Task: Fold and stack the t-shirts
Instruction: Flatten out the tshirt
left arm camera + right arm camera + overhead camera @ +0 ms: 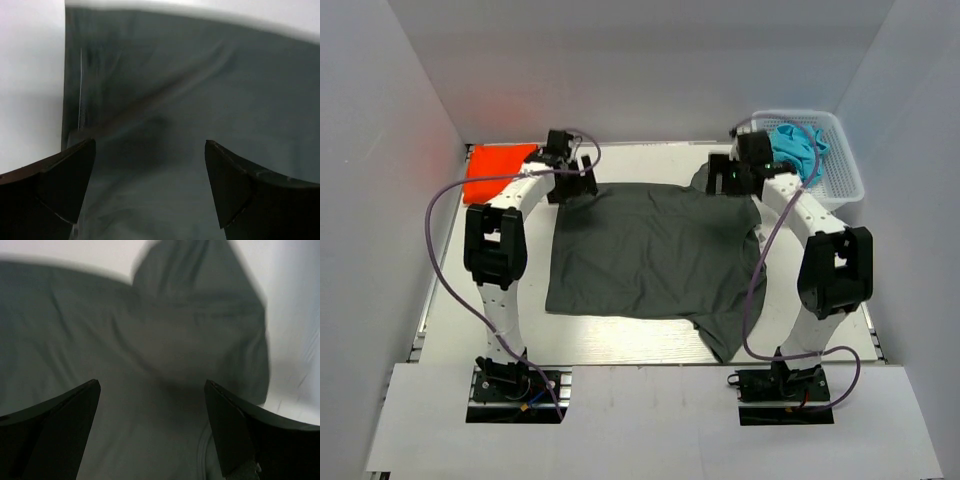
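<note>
Centrally on the white worktop [620, 340] the charcoal-grey t-shirt [650, 250] is spread nearly flat and unfolded. It fills the middle of the top view, with one sleeve [725, 340] trailing toward the lower right. The orange-red t-shirt [495, 170] is seen at the upper left, already in a compact bundle against the far wall, well apart from the grey one. A white basket [848, 180] holding a teal cloth [795, 145] is set at the upper right.

The left gripper [150, 145] is held over the upper-left corner of the grey shirt. Its jaws are spread wide and nothing is held; only cloth is seen between them. The right gripper [152, 384] is likewise spread wide and empty over the upper-right corner, beside the other sleeve. Whether either one touches the fabric cannot be told.

The cotton is judged to be light, limp and prone to slipping and wrinkling, so no shape will be kept once it is lifted. A hold is best taken at the two upper corners together, on the hem or seam, where the doubled cloth can be pinched. An uneven lift is likely to skew the fold.
</note>
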`<state>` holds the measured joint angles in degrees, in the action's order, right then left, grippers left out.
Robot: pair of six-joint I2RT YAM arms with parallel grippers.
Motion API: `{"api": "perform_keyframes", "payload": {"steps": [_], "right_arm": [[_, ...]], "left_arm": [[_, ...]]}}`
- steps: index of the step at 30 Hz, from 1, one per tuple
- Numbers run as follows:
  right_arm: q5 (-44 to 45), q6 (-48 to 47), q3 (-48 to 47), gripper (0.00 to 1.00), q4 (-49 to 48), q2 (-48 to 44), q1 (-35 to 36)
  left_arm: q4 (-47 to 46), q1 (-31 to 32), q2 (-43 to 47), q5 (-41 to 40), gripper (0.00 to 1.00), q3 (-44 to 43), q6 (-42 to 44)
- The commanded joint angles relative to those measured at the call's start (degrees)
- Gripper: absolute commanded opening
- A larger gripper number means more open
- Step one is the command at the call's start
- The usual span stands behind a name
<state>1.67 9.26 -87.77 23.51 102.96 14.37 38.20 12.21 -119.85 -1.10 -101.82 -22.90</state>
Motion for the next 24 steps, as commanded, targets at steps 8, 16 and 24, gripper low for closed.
{"api": "perform_keyframes", "payload": {"steps": [8,16,24], "right_arm": [[-1.9,4.2,14.0,0.90,0.3,-0.4,0.1],[4.0,3.1,1.4,0.90,0.1,13.0,0.1],[2.3,0.7,-16.1,0.90,2.3,28.3,0.0]], "left_arm": [[-1.5,1.6,-0.1,-3.8,1.00,7.9,-3.5],[0.5,-0.5,-10.6,-6.2,1.00,-2.3,-6.2],[6.4,-3.1,-22.8,-4.0,1.00,-19.8,-5.1]]}}
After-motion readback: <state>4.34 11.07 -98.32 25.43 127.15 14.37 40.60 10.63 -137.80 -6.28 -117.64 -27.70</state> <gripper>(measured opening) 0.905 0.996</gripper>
